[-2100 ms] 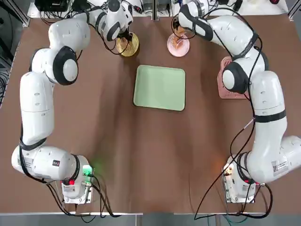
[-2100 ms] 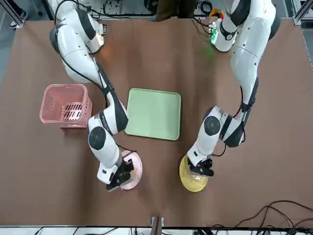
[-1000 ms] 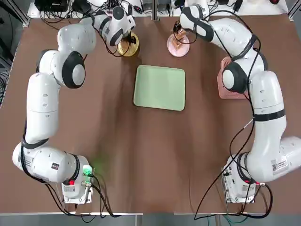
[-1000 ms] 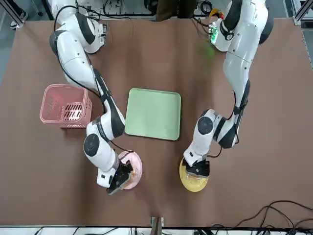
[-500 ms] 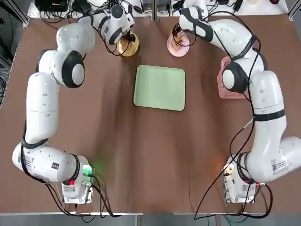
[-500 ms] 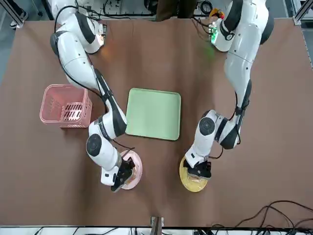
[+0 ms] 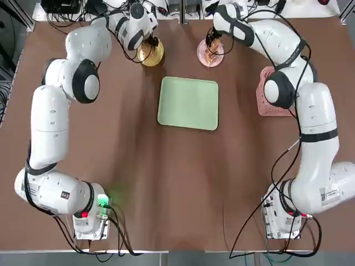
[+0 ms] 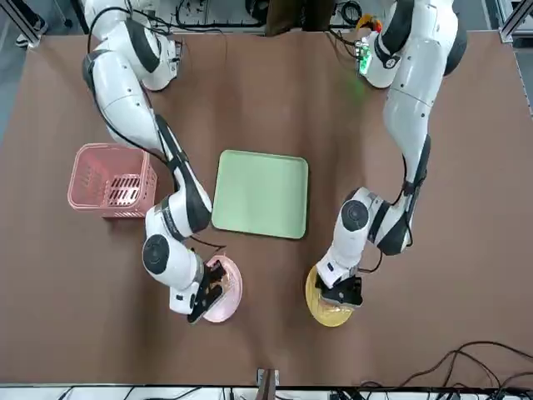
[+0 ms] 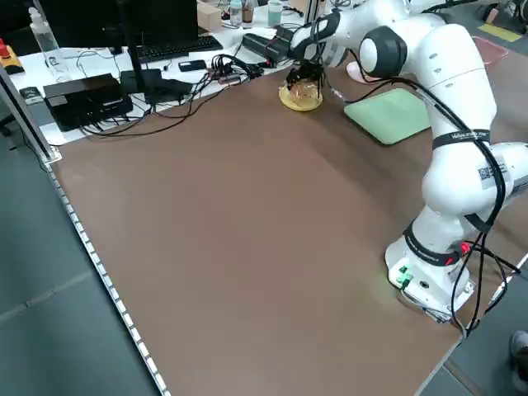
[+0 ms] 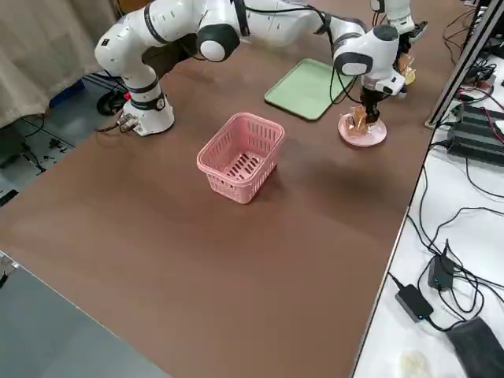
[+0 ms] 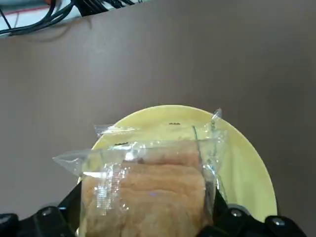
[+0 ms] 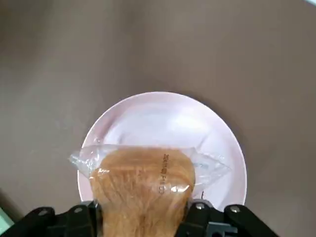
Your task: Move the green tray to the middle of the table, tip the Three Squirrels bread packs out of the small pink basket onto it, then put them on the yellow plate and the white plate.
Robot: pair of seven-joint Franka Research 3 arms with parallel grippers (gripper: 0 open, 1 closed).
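At the desk's far edge, the left gripper (image 11: 143,232), jaws apart, leaves a clear-wrapped bread pack (image 11: 148,190) on the round yellow plate (image 11: 247,168), while the right gripper (image 12: 143,222) clamps another (image 12: 143,185) over the round white plate (image 12: 163,118), not yet released; the flat mint-green tray (image 7: 188,103) lies bare mid-desk.

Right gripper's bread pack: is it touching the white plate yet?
Cannot tell. In the right wrist view the bread pack sits between the right gripper's jaws over the white plate, but no gap or contact shows.

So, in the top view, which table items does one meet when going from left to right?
yellow plate → green tray → white plate → small pink basket, mostly hidden under the right arm.
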